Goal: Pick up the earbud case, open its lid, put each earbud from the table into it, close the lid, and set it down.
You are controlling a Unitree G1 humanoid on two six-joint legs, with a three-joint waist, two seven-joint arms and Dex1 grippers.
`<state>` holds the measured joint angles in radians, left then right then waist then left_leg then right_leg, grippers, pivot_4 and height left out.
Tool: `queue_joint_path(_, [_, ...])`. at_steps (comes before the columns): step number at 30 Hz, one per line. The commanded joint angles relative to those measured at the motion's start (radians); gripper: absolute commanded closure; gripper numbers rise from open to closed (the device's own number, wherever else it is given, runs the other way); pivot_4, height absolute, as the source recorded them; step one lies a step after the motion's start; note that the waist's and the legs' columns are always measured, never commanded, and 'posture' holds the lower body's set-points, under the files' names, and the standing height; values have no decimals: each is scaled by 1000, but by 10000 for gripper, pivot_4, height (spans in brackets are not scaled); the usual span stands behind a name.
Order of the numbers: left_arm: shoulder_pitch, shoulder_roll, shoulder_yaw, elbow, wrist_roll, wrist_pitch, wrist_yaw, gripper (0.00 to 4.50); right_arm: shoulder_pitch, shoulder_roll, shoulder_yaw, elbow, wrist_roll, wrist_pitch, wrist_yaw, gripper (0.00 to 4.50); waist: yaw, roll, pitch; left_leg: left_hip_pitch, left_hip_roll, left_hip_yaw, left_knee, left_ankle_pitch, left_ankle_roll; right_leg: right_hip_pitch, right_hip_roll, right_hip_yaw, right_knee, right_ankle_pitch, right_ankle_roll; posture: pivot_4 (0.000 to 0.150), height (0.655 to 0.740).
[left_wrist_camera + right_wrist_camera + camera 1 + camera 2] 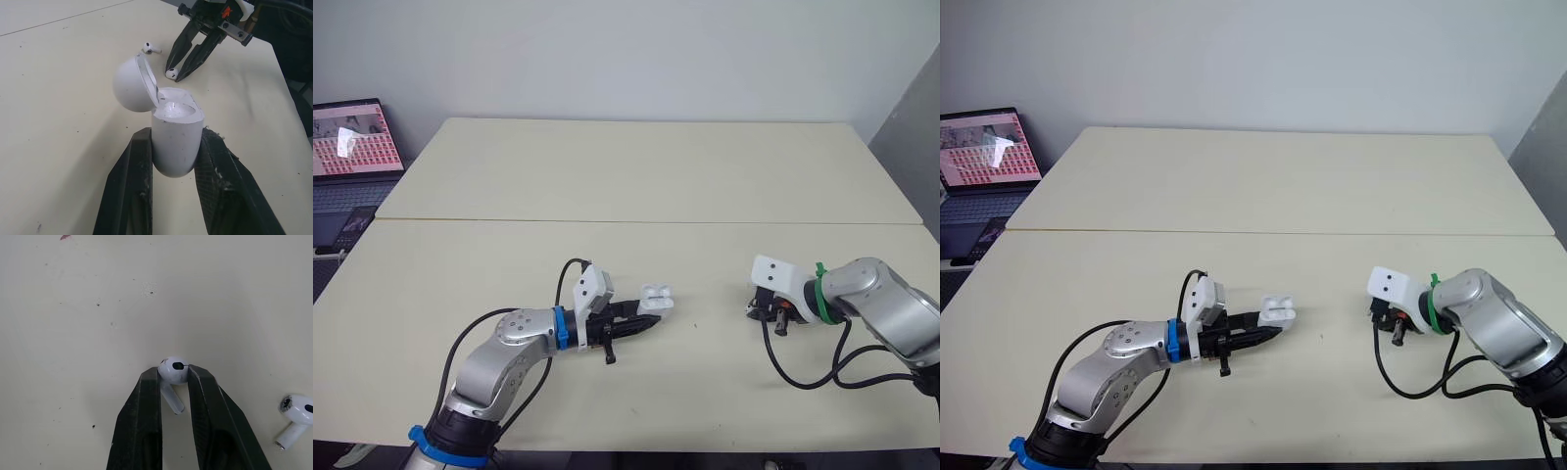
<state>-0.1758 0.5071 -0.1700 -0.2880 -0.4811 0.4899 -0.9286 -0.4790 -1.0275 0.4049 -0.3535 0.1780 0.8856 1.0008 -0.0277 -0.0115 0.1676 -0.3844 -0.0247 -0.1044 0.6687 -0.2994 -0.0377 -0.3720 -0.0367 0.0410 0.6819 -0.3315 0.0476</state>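
Two earbuds are left to load: my right end effector [173,374], right of centre in the head view, is pinched on the first earbud [172,368] low against the table [607,166], while the second earbud [294,412] lies loose just beside it. My left end effector [649,323], lower middle of that frame, is clamped on the lower body of the earbud case [177,142], which I judge keeps the hinge free and, with the lid [128,84] swung back, the mouth open for the incoming bud.
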Motion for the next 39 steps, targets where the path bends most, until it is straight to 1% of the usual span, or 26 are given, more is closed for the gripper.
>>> queue_joint_path(1, [1, 2, 1, -54, -10, -15, -11, 36978, 9, -41, -50, -57, 4, -74, 51, 41055, 0, 0, 0, 0, 0, 0, 0, 0, 0, 0, 0, 0, 0, 0, 0, 1500, 7400])
queue_joint_path(2, [2, 3, 1, -56, -12, -15, -12, 36978, 13, -52, -53, -65, 5, -86, 64, 41055, 0, 0, 0, 0, 0, 0, 0, 0, 0, 0, 0, 0, 0, 0, 0, 1500, 7400])
queue_joint_path(7, [1, 3, 0, -62, -12, -12, -15, 36978, 88, -185, -62, -114, -30, -270, 180, 41055, 1, 0, 0, 0, 0, 0, 0, 0, 0, 0, 0, 0, 0, 0, 0, 1500, 7400])
queue_joint_path(12, [-3, 6, 0, -63, -12, -11, -19, 36978, 201, -309, -93, -108, -86, -468, 256, 41055, 2, 0, 0, 0, 0, 0, 0, 0, 0, 1, 0, 0, 0, 0, 0, 1500, 7400])
queue_joint_path(16, [-2, 6, -2, -64, -10, -9, -20, 36978, 270, -350, -120, -84, -108, -571, 296, 41055, 0, 1, 0, 1, 0, 1, 0, 0, 0, 1, 0, 0, 0, 0, 0, 1500, 7400])
queue_joint_path(19, [-1, 4, -2, -64, -9, -9, -20, 36978, 286, -339, -131, -54, -123, -624, 303, 41055, -1, 1, 0, 1, 0, 1, 1, 0, 0, 1, 0, 0, 0, 0, 0, 1500, 7400])
queue_joint_path(21, [-1, 3, -2, -63, -8, -9, -19, 36978, 283, -322, -132, -34, -138, -624, 299, 41055, 0, 1, 0, 1, 0, 1, 1, 0, 0, 1, 0, 0, 0, 0, 0, 1500, 7400])
queue_joint_path(24, [5, 6, 2, -69, -9, -8, -18, 36978, 282, -297, -148, -42, -139, -537, 276, 41055, 0, 1, 0, 1, 0, 1, 1, 0, 0, 1, 0, 0, 0, 0, 0, 1500, 7400])
queue_joint_path(27, [6, 8, 4, -70, -9, -7, -16, 36978, 285, -282, -171, -77, -106, -431, 272, 41055, 1, 1, 0, 1, 0, 1, 1, 0, 0, 1, 0, 0, 0, 0, 0, 1500, 7400])
queue_joint_path(32, [5, 8, 5, -66, -9, -9, -18, 36978, 296, -259, -187, -99, -108, -333, 244, 41055, 1, 1, -1, 1, 0, 0, 2, 0, 0, 2, 0, 0, 0, 0, 0, 1500, 7400])
queue_joint_path(38, [-2, 9, 6, -59, -8, -9, -20, 36978, 306, -237, -183, -96, -128, -296, 218, 41055, 1, 1, -1, 1, 0, 1, 2, 0, 0, 2, 0, 0, 0, 0, 0, 1500, 7400])
queue_joint_path(39, [-3, 8, 6, -58, -8, -9, -21, 36978, 310, -240, -183, -100, -121, -301, 226, 37555, 1, 1, -1, 1, 0, 1, 2, 0, 0, 2, 0, 0, 0, 0, 0, 1500, 7400])
